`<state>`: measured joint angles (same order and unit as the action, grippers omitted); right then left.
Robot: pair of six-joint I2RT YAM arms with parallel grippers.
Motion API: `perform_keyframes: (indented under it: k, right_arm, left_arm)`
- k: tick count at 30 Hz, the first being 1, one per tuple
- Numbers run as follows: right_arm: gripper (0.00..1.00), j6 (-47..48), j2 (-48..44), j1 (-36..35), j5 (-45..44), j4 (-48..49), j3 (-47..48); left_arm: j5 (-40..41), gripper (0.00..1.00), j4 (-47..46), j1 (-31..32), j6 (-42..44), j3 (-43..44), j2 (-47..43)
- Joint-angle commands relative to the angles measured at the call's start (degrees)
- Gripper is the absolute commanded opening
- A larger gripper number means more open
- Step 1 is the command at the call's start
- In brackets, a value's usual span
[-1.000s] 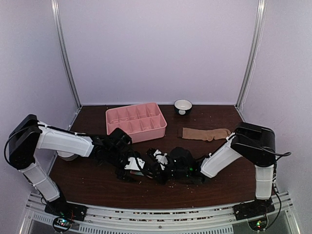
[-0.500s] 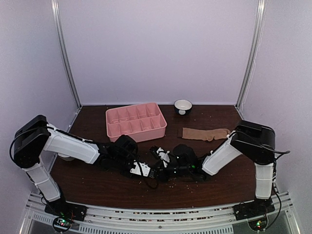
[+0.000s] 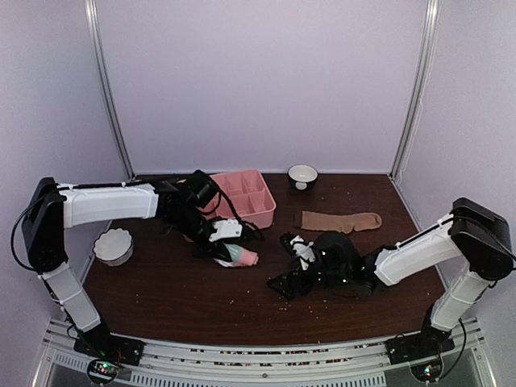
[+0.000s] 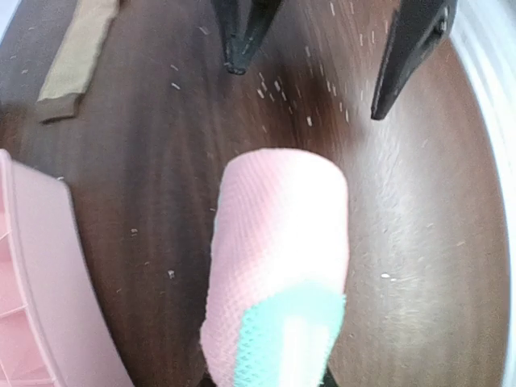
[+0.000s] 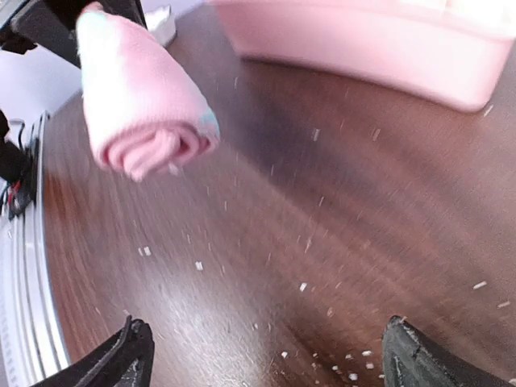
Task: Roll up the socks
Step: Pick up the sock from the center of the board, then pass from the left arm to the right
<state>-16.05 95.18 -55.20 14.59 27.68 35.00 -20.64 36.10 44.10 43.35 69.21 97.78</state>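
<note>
The pink sock (image 4: 278, 258), rolled into a tight cylinder with a teal and white patch, sticks out of my left gripper (image 3: 228, 246), which is shut on it. The roll (image 5: 137, 105) hangs just above the table, in front of the pink tray, and hides the left fingers in the left wrist view. My right gripper (image 3: 284, 286) stands wide open a little to the right of the roll, its fingertips (image 5: 113, 367) spread over bare wood with nothing between them. The tan-brown sock (image 3: 340, 220) lies flat and unrolled at the back right.
The pink compartmented tray (image 3: 262, 211) stands behind the left gripper. A small black bowl with a white inside (image 3: 303, 176) sits at the back centre and a scalloped white bowl (image 3: 113, 246) at the left. Pale crumbs dot the dark wooden table (image 3: 177, 298).
My left gripper shut on the rolled pink sock and carried it up and back toward the tray. My right gripper let go, opened wide and drew back to the right.
</note>
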Motion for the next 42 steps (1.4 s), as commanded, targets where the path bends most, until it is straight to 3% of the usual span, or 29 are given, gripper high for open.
perform_keyframes:
  k: [1,4,6,9,12,17,22,33,42]
  right_arm:
    - [1.00,0.96,-9.87,0.19,-11.06,-4.44,2.08]
    - [1.00,-5.70,-13.60,0.41,-18.96,-3.10,2.79]
    - [1.00,-9.78,-14.41,1.98,-13.38,-2.86,3.53]
    - [1.00,-12.51,-13.32,4.92,1.17,6.95,2.62]
    - [1.00,-9.73,-13.44,4.34,5.16,2.60,7.17]
    - [1.00,-7.92,-14.54,-0.07,6.37,3.42,11.32]
    - [0.89,-6.11,-10.64,-3.16,8.76,-2.18,18.62]
    - [0.73,-10.07,0.73,-6.84,12.82,1.94,26.88]
    - [0.53,-14.28,4.58,-7.47,13.09,6.80,28.08]
  left_arm:
    - [-17.99,0.00,17.69,-5.37,-3.84,7.89,-4.28]
    - [-22.22,0.00,22.46,-7.21,-3.70,11.35,-6.60]
    - [-23.56,0.00,24.56,-7.76,-3.58,12.71,-8.26]
    - [-24.76,0.00,28.72,-7.95,-2.29,14.89,-9.25]
    - [-26.42,0.00,32.25,-8.48,-1.63,16.46,-9.11]
    - [-28.54,0.00,37.32,-8.84,0.20,18.43,-7.58]
    - [-27.26,0.00,36.76,-8.93,-0.53,18.04,-7.97]
    - [-26.37,0.00,36.41,-8.91,-1.85,18.79,-6.89]
    - [-25.13,0.00,37.54,-8.94,-1.58,18.45,-5.92]
